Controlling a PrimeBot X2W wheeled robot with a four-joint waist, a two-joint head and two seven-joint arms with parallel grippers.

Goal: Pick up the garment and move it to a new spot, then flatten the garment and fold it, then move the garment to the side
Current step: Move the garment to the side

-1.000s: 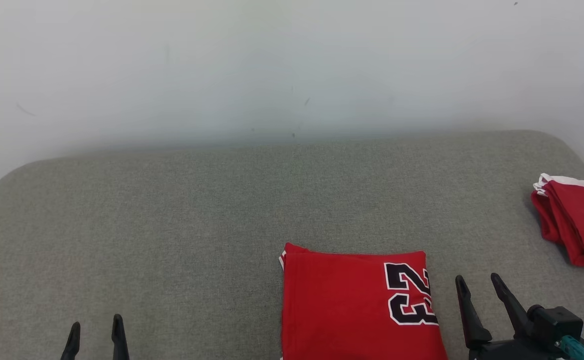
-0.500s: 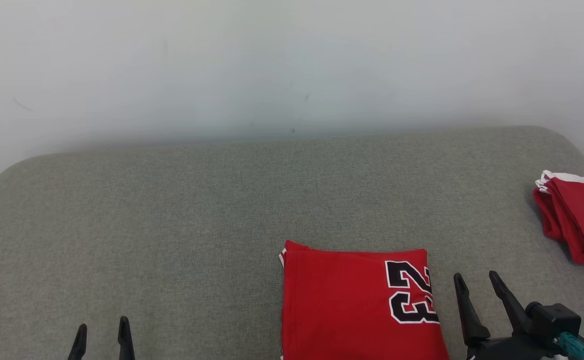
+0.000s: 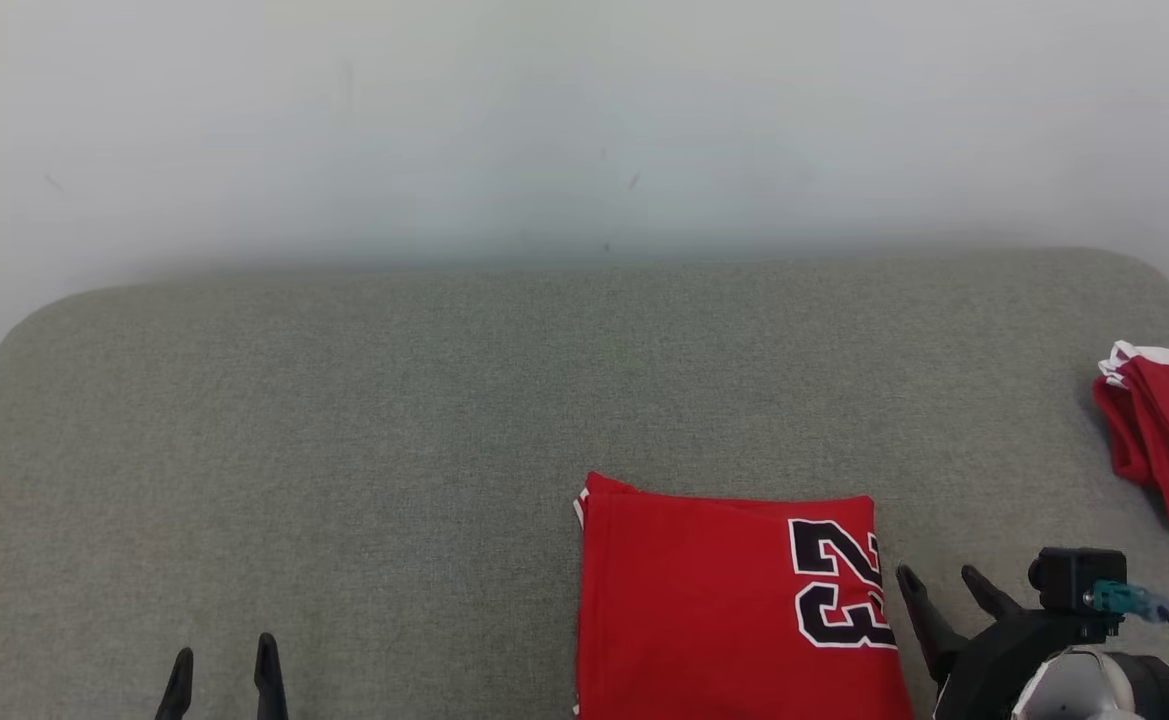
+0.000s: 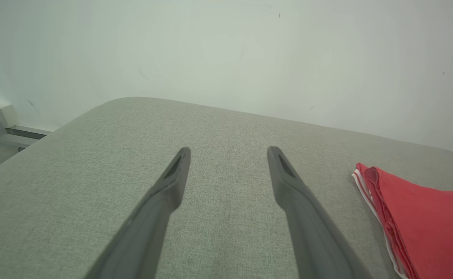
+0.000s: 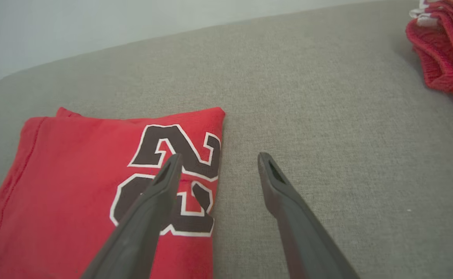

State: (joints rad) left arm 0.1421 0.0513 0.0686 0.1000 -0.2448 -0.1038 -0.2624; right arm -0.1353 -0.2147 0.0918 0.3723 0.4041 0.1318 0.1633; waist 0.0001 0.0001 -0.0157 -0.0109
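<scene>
A red garment (image 3: 704,600) with a black "23" lies folded into a rectangle on the grey cushion, at the near middle of the head view. My right gripper (image 3: 939,575) stands open just beside its right edge; in the right wrist view (image 5: 219,157) one finger hangs over the number on the garment (image 5: 75,186) and the other over bare cushion. My left gripper (image 3: 224,650) is open and empty at the lower left, well apart from the garment. In the left wrist view (image 4: 229,151) it hovers over bare cushion, with the garment (image 4: 424,228) off to the right.
A second red cloth with white trim (image 3: 1164,440) lies bunched at the cushion's far right edge, also in the right wrist view (image 5: 443,46). The grey cushion (image 3: 344,400) stretches wide to the left and back, ending at a pale wall.
The head camera has shifted a little. My right gripper has tipped downward and drawn closer to the garment's right edge, with its wrist now in view. The garment has not moved.
</scene>
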